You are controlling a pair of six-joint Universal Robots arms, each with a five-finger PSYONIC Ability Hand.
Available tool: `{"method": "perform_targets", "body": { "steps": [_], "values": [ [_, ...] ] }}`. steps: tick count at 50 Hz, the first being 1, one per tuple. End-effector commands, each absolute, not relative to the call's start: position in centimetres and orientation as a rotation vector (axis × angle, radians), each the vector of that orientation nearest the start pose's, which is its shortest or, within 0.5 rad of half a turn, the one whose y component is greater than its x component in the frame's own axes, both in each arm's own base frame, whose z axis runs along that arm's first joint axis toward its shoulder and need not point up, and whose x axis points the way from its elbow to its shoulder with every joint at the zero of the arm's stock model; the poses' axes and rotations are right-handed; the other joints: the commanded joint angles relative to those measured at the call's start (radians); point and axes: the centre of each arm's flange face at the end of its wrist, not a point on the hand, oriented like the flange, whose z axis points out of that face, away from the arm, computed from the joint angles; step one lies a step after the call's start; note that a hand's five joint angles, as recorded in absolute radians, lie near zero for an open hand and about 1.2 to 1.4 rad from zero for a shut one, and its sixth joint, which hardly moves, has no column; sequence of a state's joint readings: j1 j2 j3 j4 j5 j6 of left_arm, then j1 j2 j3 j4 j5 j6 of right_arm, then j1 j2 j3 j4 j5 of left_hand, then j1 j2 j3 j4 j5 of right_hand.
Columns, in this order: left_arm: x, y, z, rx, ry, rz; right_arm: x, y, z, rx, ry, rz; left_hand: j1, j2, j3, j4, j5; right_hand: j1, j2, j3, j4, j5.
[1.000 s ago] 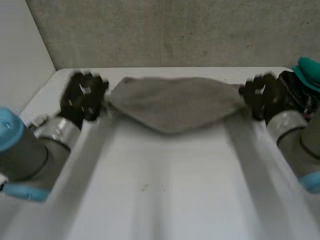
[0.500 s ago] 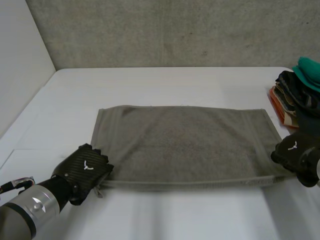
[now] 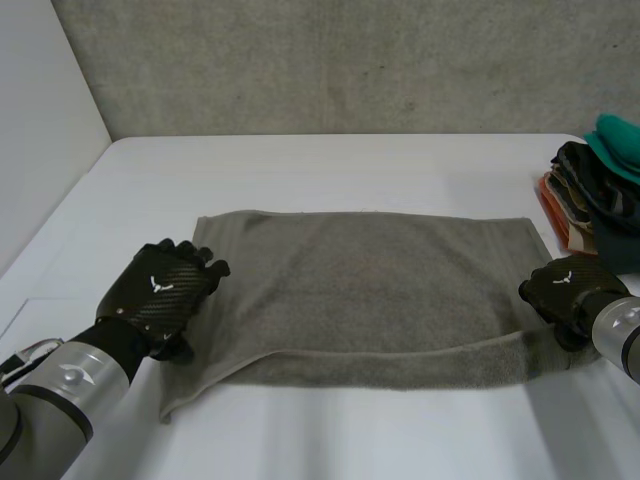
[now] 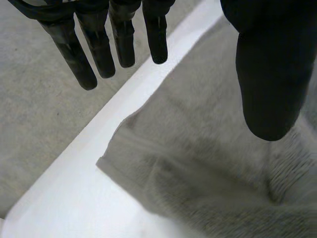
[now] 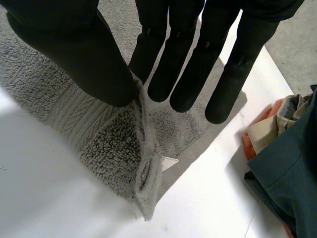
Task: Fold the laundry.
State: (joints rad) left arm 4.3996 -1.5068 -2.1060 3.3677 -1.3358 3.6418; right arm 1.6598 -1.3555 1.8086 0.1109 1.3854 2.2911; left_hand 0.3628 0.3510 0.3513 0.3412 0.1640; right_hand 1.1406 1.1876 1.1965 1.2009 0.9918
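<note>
The right hand (image 3: 565, 288) seemed to pinch the grey towel (image 3: 370, 285) at its four-o'clock corner, while the left hand (image 3: 160, 290) hung open at nine o'clock. A one-sided lift could have skewed the fold.

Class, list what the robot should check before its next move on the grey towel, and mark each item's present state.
1. Towel spread flat: not ok, near edge bunched.
2. Left hand gripping: not ok, open at the towel's left edge.
3. Right hand gripping: ok, pinches a towel ridge at the right end.
4. Clothes pile clear of towel: ok, apart.
</note>
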Motion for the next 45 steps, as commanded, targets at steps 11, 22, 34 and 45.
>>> {"method": "perform_targets", "body": {
  "steps": [11,22,34,45],
  "values": [
    [-22.4,-16.3,15.3,0.947,2.542,-1.756,17.1,-26.2,17.2,-1.443,2.544,-1.648,-0.023,-0.011,-0.012,-0.001,0.001,0.256,0.209,0.200,0.195,0.230],
    [-21.1,-16.5,12.7,0.904,2.474,-1.586,16.9,-26.6,17.1,-1.430,2.553,-1.680,-0.014,-0.002,-0.003,0.007,0.010,0.256,0.209,0.200,0.195,0.230],
    [-21.4,-17.9,13.4,0.883,2.252,-1.827,16.8,-26.5,17.6,-1.401,2.556,-1.711,1.033,1.045,1.045,1.055,1.058,0.256,0.209,0.200,0.195,0.230],
    [-20.6,-16.1,23.7,0.936,1.793,-2.043,16.4,-24.3,27.5,-1.510,2.452,-1.996,1.033,1.045,1.045,1.055,1.058,0.256,0.209,0.200,0.195,0.230]
  ]
}}
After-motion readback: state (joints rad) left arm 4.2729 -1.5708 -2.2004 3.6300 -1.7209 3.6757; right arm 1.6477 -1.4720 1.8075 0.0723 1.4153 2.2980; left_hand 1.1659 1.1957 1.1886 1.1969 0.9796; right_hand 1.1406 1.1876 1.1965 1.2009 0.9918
